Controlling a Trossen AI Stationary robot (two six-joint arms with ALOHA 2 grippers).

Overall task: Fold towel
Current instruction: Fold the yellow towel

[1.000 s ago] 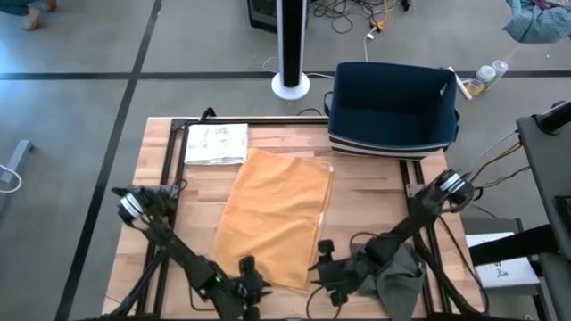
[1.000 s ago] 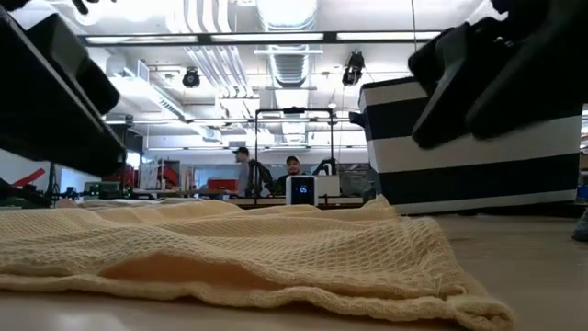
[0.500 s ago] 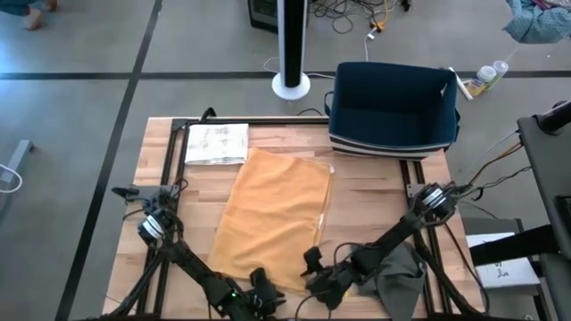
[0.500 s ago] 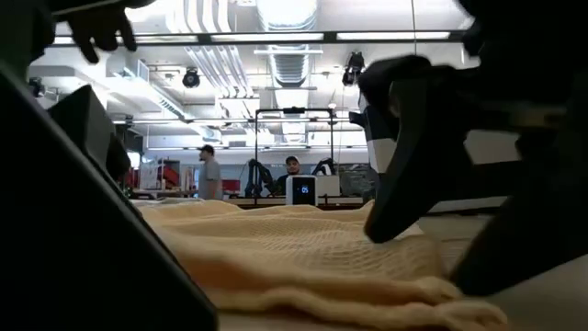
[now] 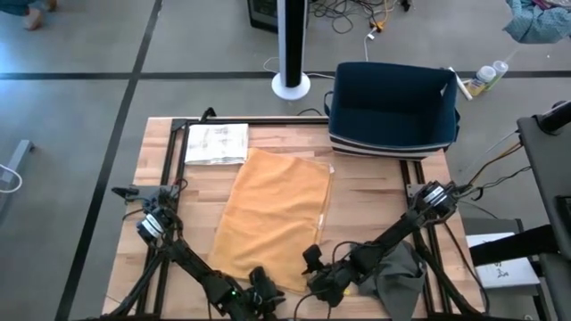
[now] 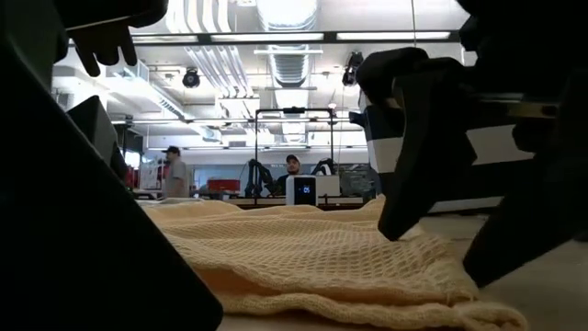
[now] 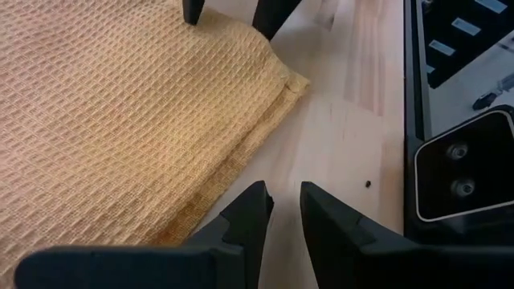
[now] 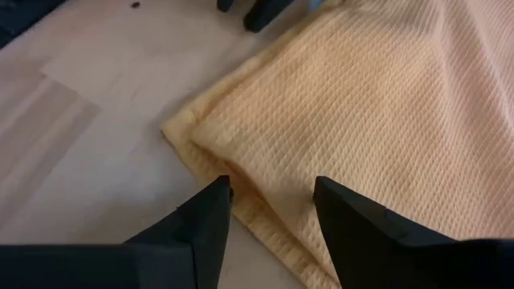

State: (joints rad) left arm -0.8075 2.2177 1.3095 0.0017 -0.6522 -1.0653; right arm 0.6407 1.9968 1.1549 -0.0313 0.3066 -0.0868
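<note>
Wooden planks of the table (image 5: pixel 375 201) ran pale beneath me, and everything I did was measured against the towel (image 5: pixel 272 214), an orange waffle-weave cloth lying flat on that wood, already doubled over by the look of its layered edge. Nearest to me, at the towel's near edge, I had both grippers low. My left gripper (image 7: pixel 281 210) hovered over bare wood just off the towel's near corner, its fingers only a narrow slit apart and holding nothing. My right gripper (image 8: pixel 271 207) sat with its fingers spread fairly wide, straddling the hem at the same near end, the cloth between them but not yet pinched. A crumpled grey cloth (image 5: pixel 397 278) lay just beside the towel's near right corner, under my right arm. I judged this to be the grasping step: lining up on the near edge before lifting it. The next move, as I read it, called for closing both sets of fingers on the hem, catching every layer, then carrying that edge over toward the far end. Beyond the towel's far left corner lay a white sheet of paper (image 5: pixel 215 143), and past its far right corner stood a dark blue bin (image 5: pixel 393 109).
</note>
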